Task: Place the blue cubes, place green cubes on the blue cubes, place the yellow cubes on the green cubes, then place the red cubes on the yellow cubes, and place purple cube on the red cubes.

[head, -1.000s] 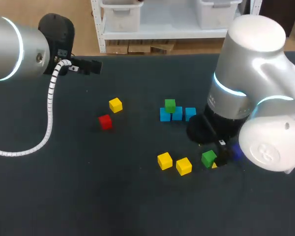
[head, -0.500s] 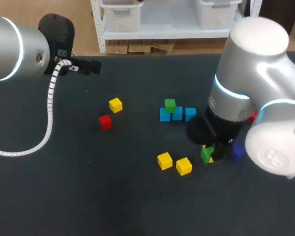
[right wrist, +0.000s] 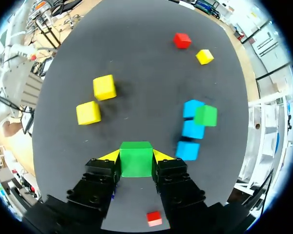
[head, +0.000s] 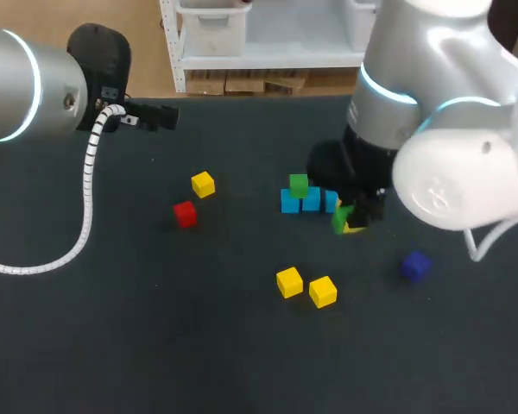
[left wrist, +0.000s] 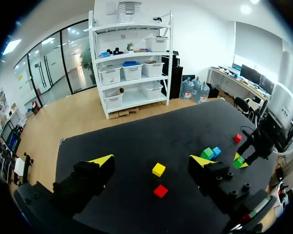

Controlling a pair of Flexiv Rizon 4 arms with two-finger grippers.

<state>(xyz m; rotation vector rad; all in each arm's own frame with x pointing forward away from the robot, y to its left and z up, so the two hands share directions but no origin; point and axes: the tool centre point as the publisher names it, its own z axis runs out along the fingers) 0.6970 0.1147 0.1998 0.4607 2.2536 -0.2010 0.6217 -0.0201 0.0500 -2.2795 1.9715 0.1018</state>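
Tabletop (head: 155, 345) black, under loose yellow cubes (head: 289, 282)

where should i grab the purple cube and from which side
Probably from straight above, closing on two opposite side faces of the purple cube. It sits flat and alone on the table, with no other cube touching it, so its sides look free.

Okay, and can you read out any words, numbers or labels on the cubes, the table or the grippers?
No readable text anywhere.
Green cube in the right gripper: plain faces, no print.
Yellow cubes, red cube, blue cubes: plain too.
Table and left gripper: no markings visible.
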